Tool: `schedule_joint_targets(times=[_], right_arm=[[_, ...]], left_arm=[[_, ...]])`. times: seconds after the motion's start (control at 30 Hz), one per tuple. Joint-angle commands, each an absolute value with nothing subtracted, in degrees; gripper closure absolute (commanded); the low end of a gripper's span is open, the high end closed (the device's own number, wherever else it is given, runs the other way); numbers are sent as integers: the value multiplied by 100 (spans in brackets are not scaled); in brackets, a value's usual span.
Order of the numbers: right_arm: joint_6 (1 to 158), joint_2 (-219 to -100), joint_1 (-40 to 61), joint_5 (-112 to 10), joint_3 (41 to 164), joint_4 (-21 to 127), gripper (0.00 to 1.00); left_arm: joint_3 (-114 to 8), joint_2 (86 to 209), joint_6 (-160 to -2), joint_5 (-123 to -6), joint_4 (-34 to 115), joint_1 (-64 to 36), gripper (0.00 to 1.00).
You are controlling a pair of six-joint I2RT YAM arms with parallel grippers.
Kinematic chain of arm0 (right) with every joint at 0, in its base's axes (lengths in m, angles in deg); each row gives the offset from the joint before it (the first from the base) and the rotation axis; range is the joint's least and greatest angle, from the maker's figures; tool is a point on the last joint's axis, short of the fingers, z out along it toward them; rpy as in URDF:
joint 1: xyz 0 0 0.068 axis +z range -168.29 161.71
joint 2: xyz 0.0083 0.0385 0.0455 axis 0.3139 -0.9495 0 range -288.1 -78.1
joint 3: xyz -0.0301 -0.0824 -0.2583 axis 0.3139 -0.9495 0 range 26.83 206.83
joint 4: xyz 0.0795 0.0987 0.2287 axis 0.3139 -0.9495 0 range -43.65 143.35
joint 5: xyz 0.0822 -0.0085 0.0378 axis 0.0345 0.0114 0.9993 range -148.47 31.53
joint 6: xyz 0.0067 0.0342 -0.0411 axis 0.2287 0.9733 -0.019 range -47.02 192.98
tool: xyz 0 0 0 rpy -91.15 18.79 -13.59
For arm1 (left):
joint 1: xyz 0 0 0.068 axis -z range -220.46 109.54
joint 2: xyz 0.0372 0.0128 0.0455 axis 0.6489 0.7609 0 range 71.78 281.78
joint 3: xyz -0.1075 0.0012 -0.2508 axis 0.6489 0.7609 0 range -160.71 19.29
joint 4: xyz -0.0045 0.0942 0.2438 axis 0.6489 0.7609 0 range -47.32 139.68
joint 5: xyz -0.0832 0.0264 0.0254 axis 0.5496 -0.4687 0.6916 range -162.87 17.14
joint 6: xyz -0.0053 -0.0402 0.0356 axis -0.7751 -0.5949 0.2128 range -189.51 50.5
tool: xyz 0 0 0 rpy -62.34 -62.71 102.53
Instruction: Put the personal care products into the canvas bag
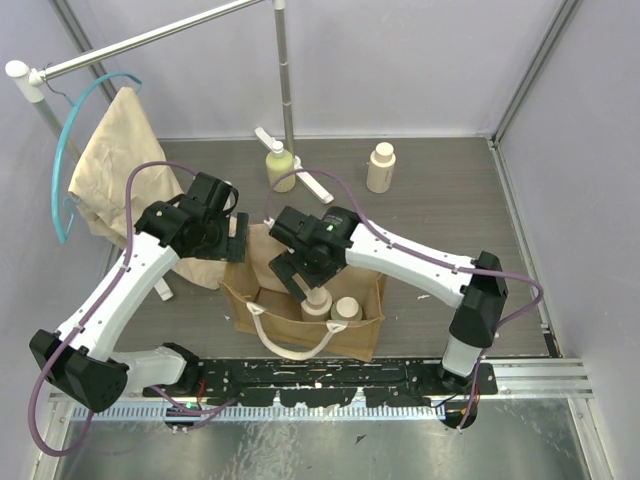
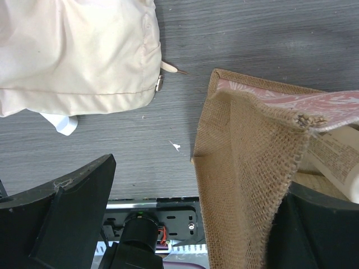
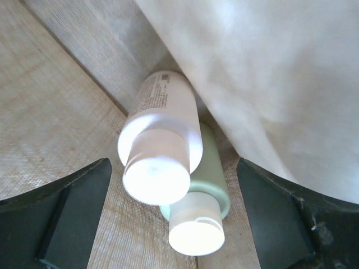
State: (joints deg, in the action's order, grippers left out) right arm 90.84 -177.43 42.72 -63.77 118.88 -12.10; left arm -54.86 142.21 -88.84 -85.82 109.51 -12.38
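The tan canvas bag [image 1: 352,338] stands open near the arms' bases. Inside it stand a cream bottle [image 3: 162,129] and an olive-green bottle [image 3: 210,179] with a cream cap, side by side; both show from above [image 1: 317,303] [image 1: 346,309]. My right gripper [image 3: 173,168] [image 1: 303,277] hangs open over them, its fingers apart from both. A yellow-green pump bottle [image 1: 280,168] and another cream bottle [image 1: 380,167] stand on the table behind. My left gripper [image 2: 202,179] [image 1: 232,246] is open at the bag's left corner [image 2: 247,168], the burlap wall against its right finger.
A limp beige cloth [image 1: 115,165] [image 2: 73,50] on a blue hanger [image 1: 68,140] hangs from a metal rack [image 1: 285,75] at the back left. A pale fabric fold [image 3: 263,73] droops into the bag beside the bottles. Grey walls close the right side.
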Motion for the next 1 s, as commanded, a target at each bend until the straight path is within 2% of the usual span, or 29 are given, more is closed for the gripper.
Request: schedule_joint_targets(times=[0.0, 0.33, 0.4, 0.63, 0.97], right_arm=[[8954, -17314, 4270, -6850, 12792, -1855, 0], [8745, -17000, 4062, -7881, 14051, -1599, 0], [8644, -16925, 3745, -8139, 14089, -1404, 0], [8123, -17011, 1896, -7884, 13914, -232, 0], [7677, -18413, 555, -7273, 14356, 1134, 0]], left_arm=[[-5445, 14192, -8902, -8666, 10832, -1231, 2], [-5357, 14142, -8930, -8661, 10695, -1233, 2], [-5345, 14132, -8943, -8671, 10689, -1227, 2], [-5326, 14108, -9032, -8683, 10649, -1229, 2], [-5207, 14055, -9219, -8725, 10416, -1229, 2]])
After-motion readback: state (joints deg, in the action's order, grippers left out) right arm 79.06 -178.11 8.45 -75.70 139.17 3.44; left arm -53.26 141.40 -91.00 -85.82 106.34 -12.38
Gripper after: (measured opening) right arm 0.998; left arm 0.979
